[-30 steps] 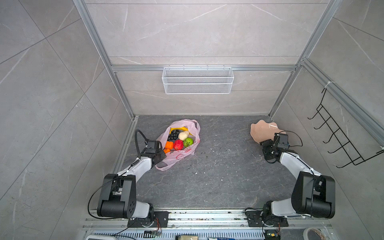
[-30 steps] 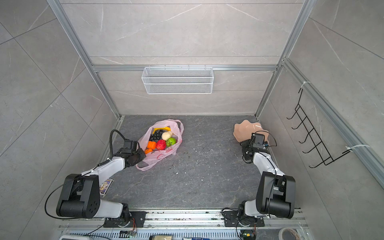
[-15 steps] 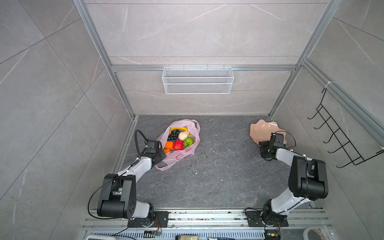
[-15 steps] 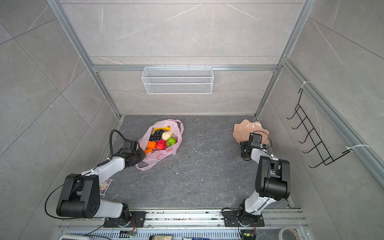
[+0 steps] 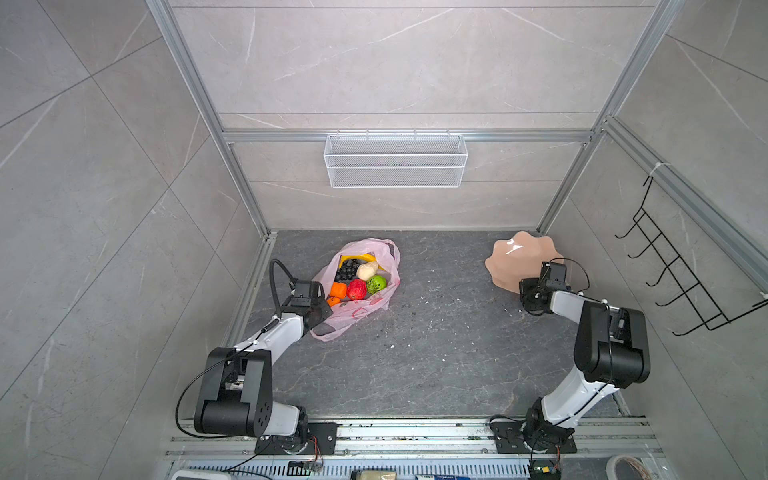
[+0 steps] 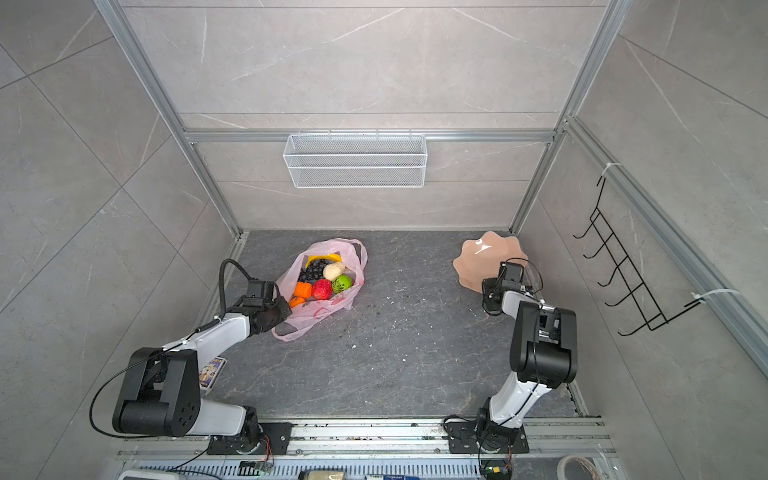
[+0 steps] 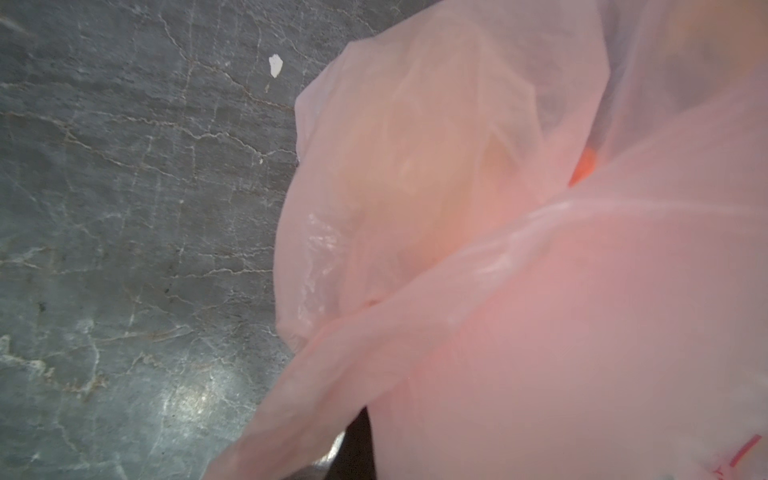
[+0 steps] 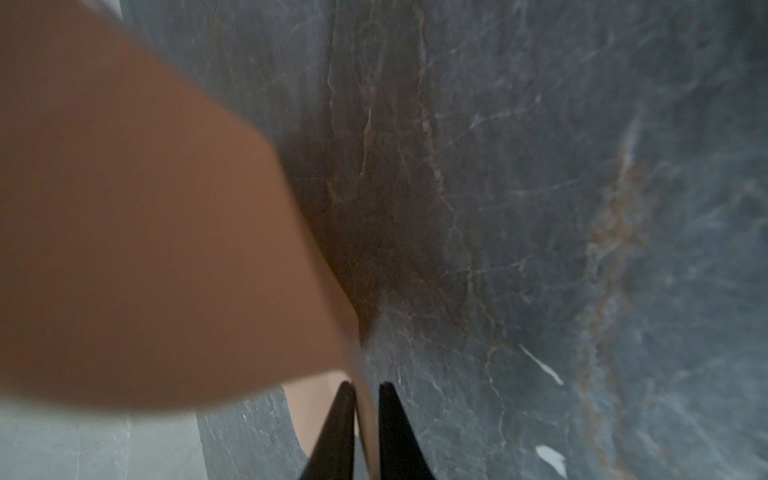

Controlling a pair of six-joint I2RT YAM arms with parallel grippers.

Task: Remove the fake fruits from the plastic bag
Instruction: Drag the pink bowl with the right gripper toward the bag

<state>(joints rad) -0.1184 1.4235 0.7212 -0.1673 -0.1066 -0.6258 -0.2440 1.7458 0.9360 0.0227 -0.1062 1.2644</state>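
Left gripper (image 5: 319,306) clamped on plastic bag (image 5: 361,311), right gripper (image 8: 368,388) clamped on peach scalloped plate (image 5: 519,257).
Bag lies left of centre in both top views, mouth open, left jaws pinched tight on its lower-left edge; pink film fills most of the left wrist view. In the bag: banana (image 5: 357,258), grape bunch (image 5: 348,269), cream lumpy fruit (image 5: 368,270), green fruit (image 5: 376,284), red apple (image 5: 356,289), 2 oranges (image 5: 338,290). Right fingers (image 8: 395,419) sit narrow on the plate rim, right of centre; plate looks tilted.
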